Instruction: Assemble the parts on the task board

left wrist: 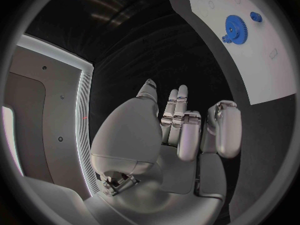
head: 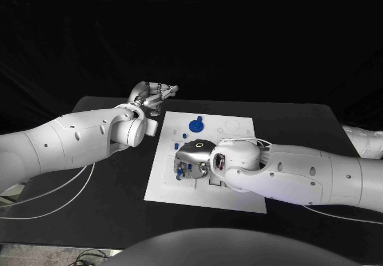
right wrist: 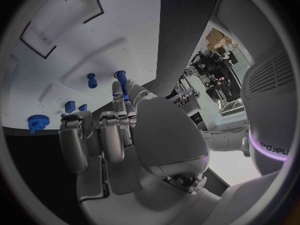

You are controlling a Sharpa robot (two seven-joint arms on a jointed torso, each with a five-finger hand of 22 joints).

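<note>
The white task board [head: 239,136] lies mid-table. A blue gear [head: 194,125] sits on its far part, with small blue pegs [head: 182,134] nearby. My right hand [head: 195,158] hovers low over the board's left-middle. Its thumb and a finger pinch a blue peg [right wrist: 121,80] that stands on end over the board [right wrist: 75,45]. Other pegs [right wrist: 92,80] and the gear [right wrist: 37,122] stand beyond the fingers. My left hand [head: 151,93] hangs past the board's far-left corner, with nothing in its fingers [left wrist: 181,120]. The gear [left wrist: 234,27] lies off to its side.
Black table [head: 112,183] surrounds the board on every side. Recessed slots [right wrist: 59,20] mark the board's surface near my right hand. A white cable [head: 64,185] runs across the table's left part under my left arm.
</note>
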